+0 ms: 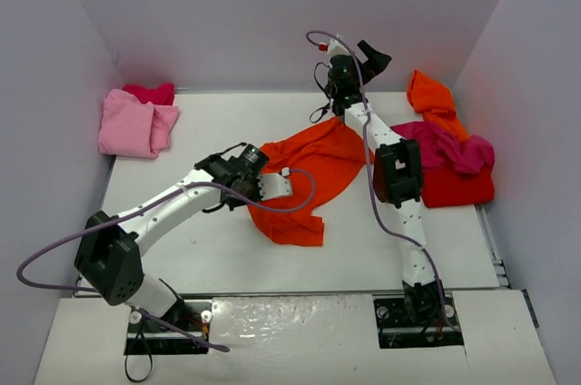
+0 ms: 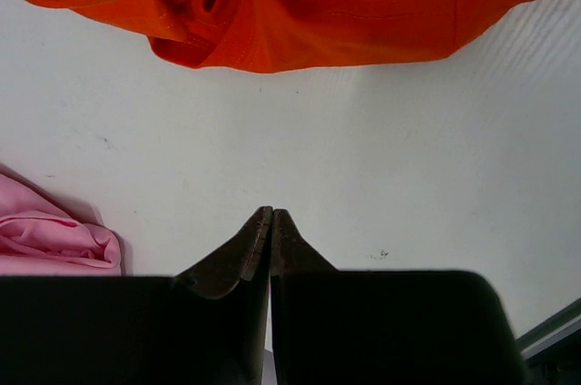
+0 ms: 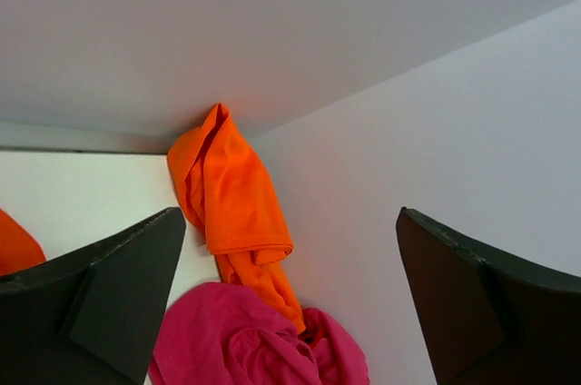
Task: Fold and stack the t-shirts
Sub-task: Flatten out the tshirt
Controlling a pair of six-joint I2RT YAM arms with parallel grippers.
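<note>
An orange t-shirt [image 1: 309,176] lies crumpled and partly spread at the table's middle. It also shows along the top of the left wrist view [image 2: 300,4]. My left gripper [image 1: 259,176] is shut and empty, by the shirt's left edge. Its fingertips [image 2: 270,214] meet over bare table, short of the cloth. My right gripper [image 1: 368,54] is open and empty, raised high near the back wall. Its view [image 3: 290,212] faces the right corner. A folded pink shirt [image 1: 136,123] lies at the back left and also shows in the left wrist view [image 2: 45,232].
A pile sits at the right wall: an orange shirt [image 1: 431,99] [image 3: 231,194], a magenta one [image 1: 449,149] [image 3: 254,340] and a red one [image 1: 458,187]. A crimson shirt [image 1: 150,93] lies behind the pink one. Walls enclose the table on three sides.
</note>
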